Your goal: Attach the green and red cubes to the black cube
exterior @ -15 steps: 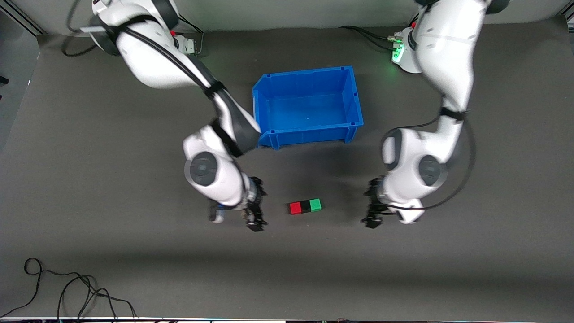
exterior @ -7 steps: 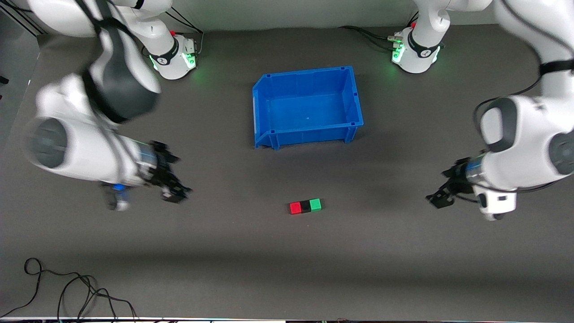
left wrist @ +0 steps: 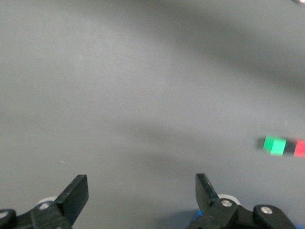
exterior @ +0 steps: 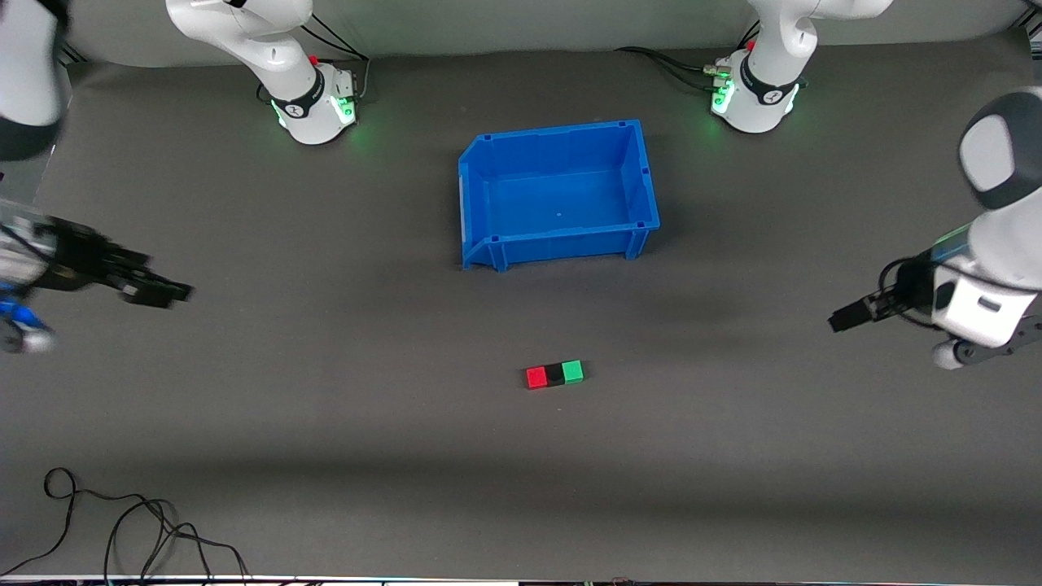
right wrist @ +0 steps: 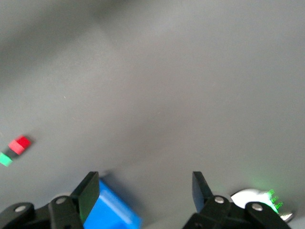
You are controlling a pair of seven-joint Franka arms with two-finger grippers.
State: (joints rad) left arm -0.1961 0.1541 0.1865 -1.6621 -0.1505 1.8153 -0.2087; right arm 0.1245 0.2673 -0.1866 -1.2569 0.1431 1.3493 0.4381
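Note:
The red cube [exterior: 536, 378], black cube [exterior: 554, 374] and green cube [exterior: 573, 372] lie touching in one row on the dark table, black in the middle. No gripper touches them. My right gripper [exterior: 159, 291] hangs open and empty over the right arm's end of the table. My left gripper [exterior: 842, 320] is open and empty over the left arm's end. The left wrist view shows its gripper [left wrist: 141, 183] wide open, with the green cube [left wrist: 275, 145] and red cube [left wrist: 299, 148] far off. The right wrist view shows its gripper [right wrist: 145, 183] open, the red cube [right wrist: 20, 143] distant.
An empty blue bin [exterior: 558, 195] stands mid-table, farther from the front camera than the cube row; its corner [right wrist: 114, 212] shows in the right wrist view. A black cable [exterior: 122, 521] lies near the front edge at the right arm's end. The arm bases [exterior: 313, 102] [exterior: 753, 94] stand along the back edge.
Both arms have swung away from beside the cube row out to their own ends of the table. The three cubes have not moved.

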